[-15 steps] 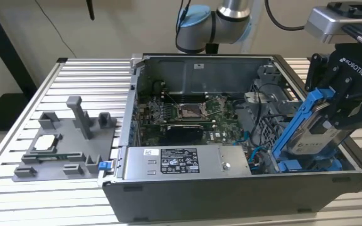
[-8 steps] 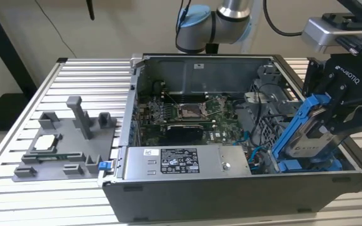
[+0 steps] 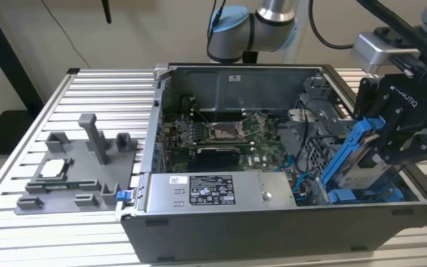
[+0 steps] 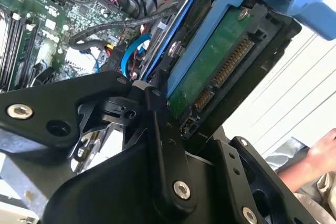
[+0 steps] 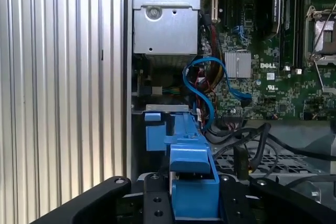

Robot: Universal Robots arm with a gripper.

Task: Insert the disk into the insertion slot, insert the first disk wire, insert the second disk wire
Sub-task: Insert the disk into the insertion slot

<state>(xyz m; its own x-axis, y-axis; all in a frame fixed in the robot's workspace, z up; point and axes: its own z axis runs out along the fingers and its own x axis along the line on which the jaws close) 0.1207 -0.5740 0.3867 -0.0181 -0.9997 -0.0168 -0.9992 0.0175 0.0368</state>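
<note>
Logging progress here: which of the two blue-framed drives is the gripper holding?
The disk, raised and tilted above the case; the other blue-fronted drive sits low inside the case, beneath it.

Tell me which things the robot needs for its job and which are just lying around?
For the job: disk, clamped in the end effector; grey drive cage.
Lying about: grey holder tray; chip on it; other blue-fronted drive.
</note>
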